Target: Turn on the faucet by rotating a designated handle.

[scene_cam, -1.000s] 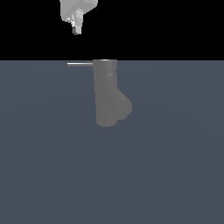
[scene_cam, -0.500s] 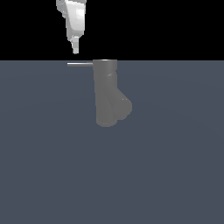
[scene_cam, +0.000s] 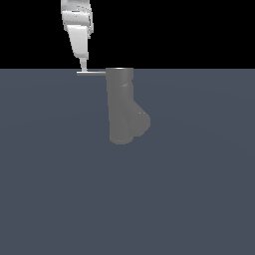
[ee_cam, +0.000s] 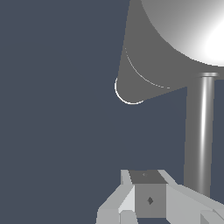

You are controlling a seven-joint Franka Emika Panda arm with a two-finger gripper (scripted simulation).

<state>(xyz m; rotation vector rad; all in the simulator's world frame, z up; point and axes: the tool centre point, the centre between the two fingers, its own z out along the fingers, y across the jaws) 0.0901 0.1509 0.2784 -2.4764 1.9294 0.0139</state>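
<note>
The faucet [scene_cam: 121, 104] is a dull grey upright cylinder with a stubby branch spout [scene_cam: 139, 122] angling off its lower part. The thin light-grey handle [scene_cam: 92, 72] sticks out sideways from the top rim toward the exterior view's left. My gripper [scene_cam: 83, 66] hangs from above, fingers shut and empty, with its tip right at the handle's outer end. I cannot tell whether they touch. In the wrist view the handle [ee_cam: 200, 135] runs close beside my gripper [ee_cam: 148, 202]. The faucet [ee_cam: 183, 30] top and spout [ee_cam: 131, 85] lie beyond.
A flat dark blue-grey floor [scene_cam: 127, 199] spreads all around the faucet. Above it is a black backdrop. The white arm [scene_cam: 77, 20] comes down from the top of the exterior view.
The gripper has come down from the top of the exterior view to the handle's outer end. Faucet and handle have not moved.
</note>
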